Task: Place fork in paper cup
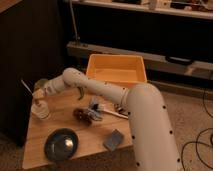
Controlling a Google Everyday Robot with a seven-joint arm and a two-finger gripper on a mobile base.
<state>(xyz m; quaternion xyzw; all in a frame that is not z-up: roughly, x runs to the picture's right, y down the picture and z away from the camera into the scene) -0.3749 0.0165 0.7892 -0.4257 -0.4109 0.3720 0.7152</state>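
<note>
The paper cup stands upright near the left edge of the wooden table. My gripper hangs directly over the cup's rim, at the end of the white arm reaching in from the right. It is opening around the fork, a slim utensil that sticks up and to the left out of the gripper at a tilt. The fork's lower end is hidden by the gripper and cup.
An orange bin stands behind the table. A blue-grey bowl and a grey sponge lie at the front. A dark tumbler and a white-handled brush lie mid-table. A pale green cup shows behind the gripper.
</note>
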